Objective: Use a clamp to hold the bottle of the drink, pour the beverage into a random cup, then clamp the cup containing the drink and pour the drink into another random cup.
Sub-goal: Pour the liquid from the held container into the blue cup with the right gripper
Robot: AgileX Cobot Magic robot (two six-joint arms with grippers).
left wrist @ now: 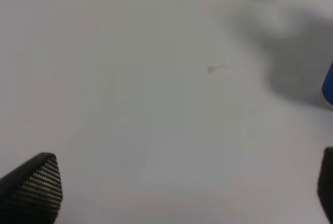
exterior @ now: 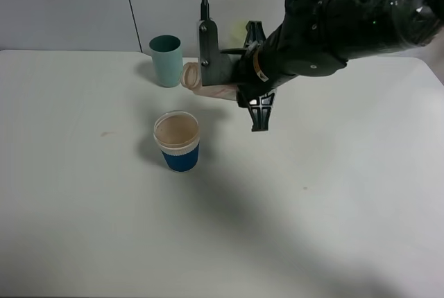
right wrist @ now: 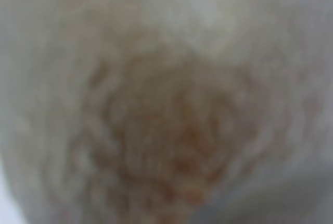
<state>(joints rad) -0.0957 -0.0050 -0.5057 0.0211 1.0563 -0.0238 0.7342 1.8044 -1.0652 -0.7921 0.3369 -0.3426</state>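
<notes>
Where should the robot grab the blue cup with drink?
Grip the short blue cup with the white ribbed band around its round body, coming level from the left side. It stands upright, holding brown drink, so keep out of its open top. The open left gripper is on that side.

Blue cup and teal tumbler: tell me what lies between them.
Only bare table between the blue cup and the teal tumbler, per the exterior high view.
</notes>
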